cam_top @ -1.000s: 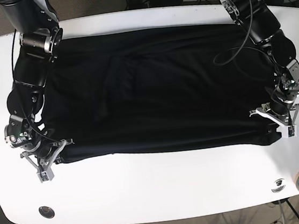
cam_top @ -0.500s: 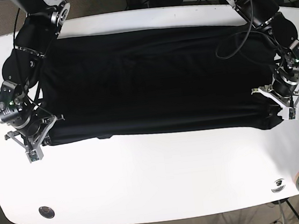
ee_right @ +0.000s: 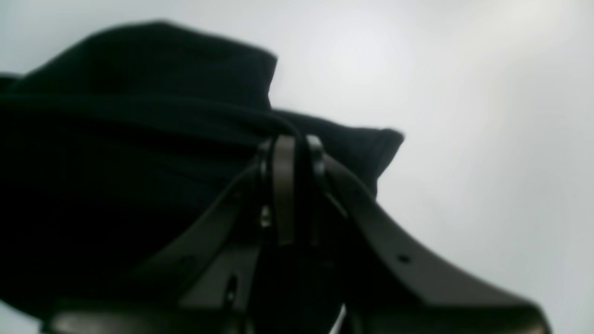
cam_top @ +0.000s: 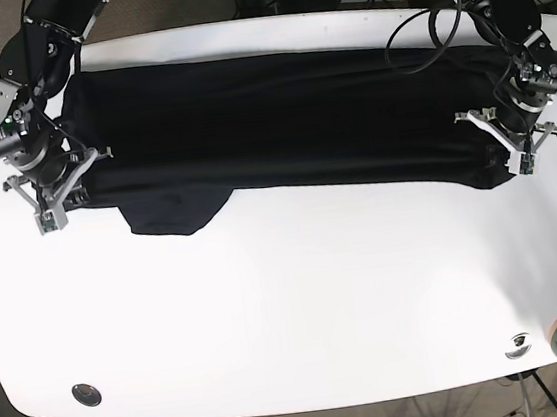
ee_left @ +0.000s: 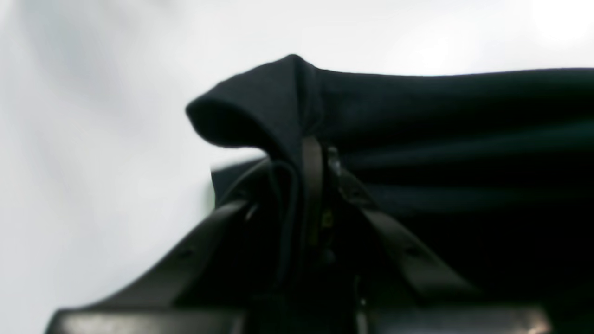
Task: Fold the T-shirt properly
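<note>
Black cotton fills the far half of the glossy white oval tabletop [cam_top: 290, 308] in the base view: the black T-shirt [cam_top: 279, 128] lies there as a long folded band running side to side, with one loose flap [cam_top: 173, 213] hanging out past its near edge toward that view's left. The right hand [cam_top: 54, 202] sits at the band's end on the view's left, the left hand [cam_top: 511, 150] at the end on the view's right, both low at the near edge of the cloth. In the left wrist view, the black fingers [ee_left: 312, 185] of the left hand [ee_left: 320, 153] are pressed together on a raised fold of the T-shirt [ee_left: 441, 139], the fabric bunched into a peak above them. In the right wrist view, the right hand [ee_right: 292, 153] pinches a hem of the shirt [ee_right: 116, 139] in the same way, its fingers [ee_right: 283, 185] closed on the cloth; the picture is soft, so the grip appears firm rather than plainly so.
</note>
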Tool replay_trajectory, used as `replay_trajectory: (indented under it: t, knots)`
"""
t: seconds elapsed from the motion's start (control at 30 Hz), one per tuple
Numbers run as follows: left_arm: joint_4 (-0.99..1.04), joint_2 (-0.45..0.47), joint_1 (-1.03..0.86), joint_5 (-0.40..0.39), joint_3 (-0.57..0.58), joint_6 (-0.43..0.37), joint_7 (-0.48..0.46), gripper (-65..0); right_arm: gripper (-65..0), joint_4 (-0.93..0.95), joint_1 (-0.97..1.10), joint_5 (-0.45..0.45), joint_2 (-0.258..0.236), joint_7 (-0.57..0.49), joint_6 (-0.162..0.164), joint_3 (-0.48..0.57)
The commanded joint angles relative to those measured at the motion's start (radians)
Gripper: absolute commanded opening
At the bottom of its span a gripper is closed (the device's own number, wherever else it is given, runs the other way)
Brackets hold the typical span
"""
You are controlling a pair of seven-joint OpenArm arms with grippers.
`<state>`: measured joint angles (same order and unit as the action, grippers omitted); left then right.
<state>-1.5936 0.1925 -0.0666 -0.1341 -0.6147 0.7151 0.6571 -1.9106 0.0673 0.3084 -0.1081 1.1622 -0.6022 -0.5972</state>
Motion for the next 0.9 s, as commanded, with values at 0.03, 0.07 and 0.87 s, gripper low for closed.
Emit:
replay_trajectory:
  t: [0.03, 0.07, 0.87]
  knots:
    - [-0.027, 0.022, -0.022, 0.003, -0.007, -0.017, -0.021, -65.0, -62.8, -0.014, 0.025, 0.001, -0.020, -0.012, 0.005, -0.011]
    - [-0.027, 0.022, -0.037, 0.003, -0.007, -0.017, -0.021, -65.0, -62.6, -0.014, 0.042, 0.007, -0.020, -0.014, 0.005, -0.011]
    - [-0.029, 0.075, -0.114, 0.001, -0.006, -0.017, 0.088, -29.0, -27.6, -0.014, 0.133, 0.010, -0.018, -0.015, 0.003, -0.013]
